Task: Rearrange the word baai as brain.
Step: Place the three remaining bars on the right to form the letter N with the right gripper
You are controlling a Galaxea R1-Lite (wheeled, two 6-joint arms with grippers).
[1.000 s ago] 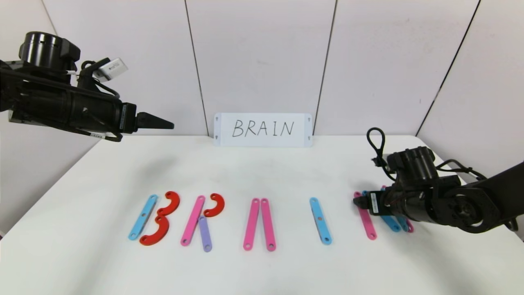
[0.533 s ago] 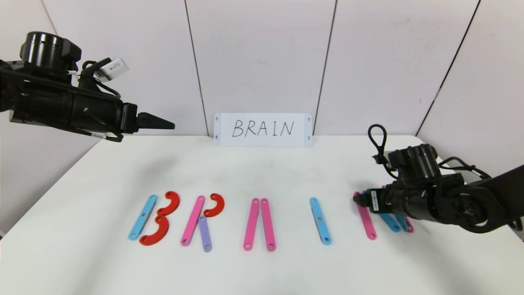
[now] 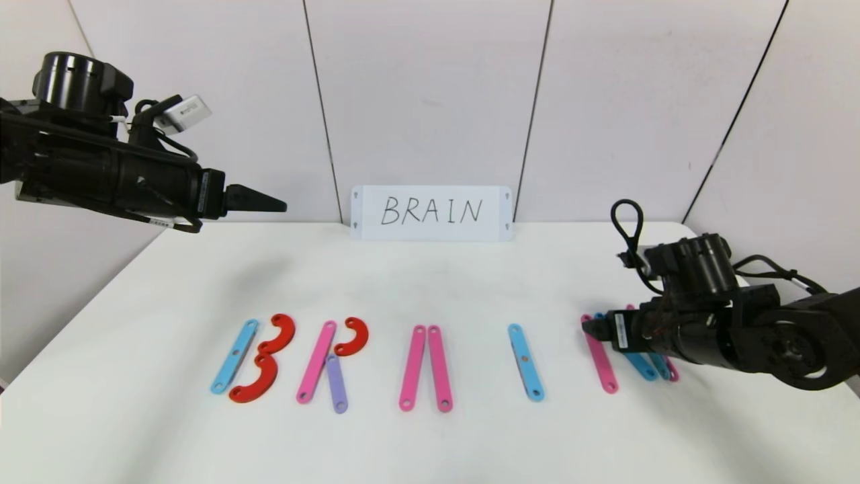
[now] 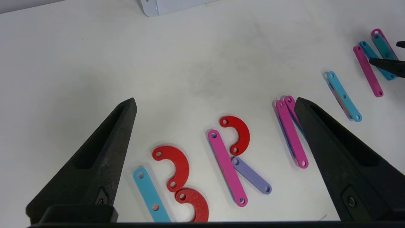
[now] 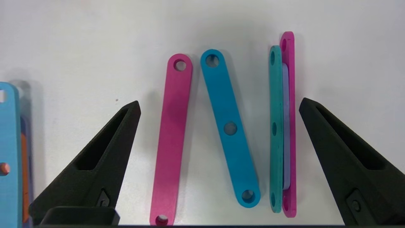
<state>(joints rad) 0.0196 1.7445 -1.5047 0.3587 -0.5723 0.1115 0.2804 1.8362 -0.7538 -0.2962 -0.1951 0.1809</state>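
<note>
Edging rightward, right end effector (image 3: 591,327) agape over N (image 5: 221,126), seemingly hovering.

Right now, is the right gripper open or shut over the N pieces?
Open. The right gripper holds nothing; its fingers straddle the pink bar, blue bar and the stacked bars, all on the table.

Even, bright overhead light falls on the white table (image 3: 430,282), giving soft, diffuse shadows beneath the raised left arm (image 3: 107,175) and beside each bar (image 5: 172,139). No harsh glare appears; the wall panels (image 3: 430,94) read faintly pink. The head view bows slightly at its edges. Wrist views stay sharp on the bars, with close fingers (image 5: 95,177) dark and little detailed.
</note>
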